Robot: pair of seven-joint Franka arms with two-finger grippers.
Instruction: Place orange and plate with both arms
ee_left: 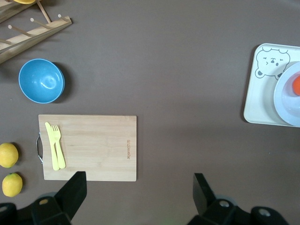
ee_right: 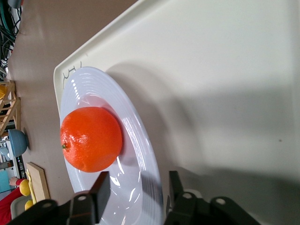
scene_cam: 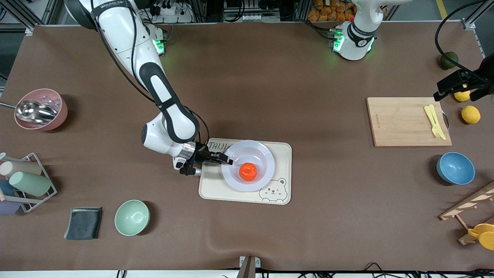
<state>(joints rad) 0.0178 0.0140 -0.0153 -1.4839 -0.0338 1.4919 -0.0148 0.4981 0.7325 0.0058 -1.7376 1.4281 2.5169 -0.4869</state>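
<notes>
The orange (scene_cam: 247, 172) lies in the pale plate (scene_cam: 266, 154), which rests on the cream bear-print tray (scene_cam: 283, 173) in the middle of the table. My right gripper (scene_cam: 227, 159) is low at the plate's rim on the side toward the right arm's end; in the right wrist view its open fingers (ee_right: 101, 187) straddle the rim of the plate (ee_right: 136, 136), one inside, one outside, with the orange (ee_right: 90, 139) close by. My left gripper (scene_cam: 455, 92) is open and empty, high over the left arm's end of the table. Its wrist view (ee_left: 138, 192) shows the plate (ee_left: 288, 93) and orange (ee_left: 296, 86) at the frame's edge.
A wooden cutting board (scene_cam: 408, 121) with a yellow fork and knife (scene_cam: 435, 121), two lemons (scene_cam: 471, 114), a dark green fruit (scene_cam: 449, 60), a blue bowl (scene_cam: 455, 168) and a wooden rack (scene_cam: 469, 208) are at the left arm's end. A green bowl (scene_cam: 132, 217), dark cloth (scene_cam: 83, 222), cup rack (scene_cam: 23, 185) and pink bowl (scene_cam: 40, 109) are at the right arm's end.
</notes>
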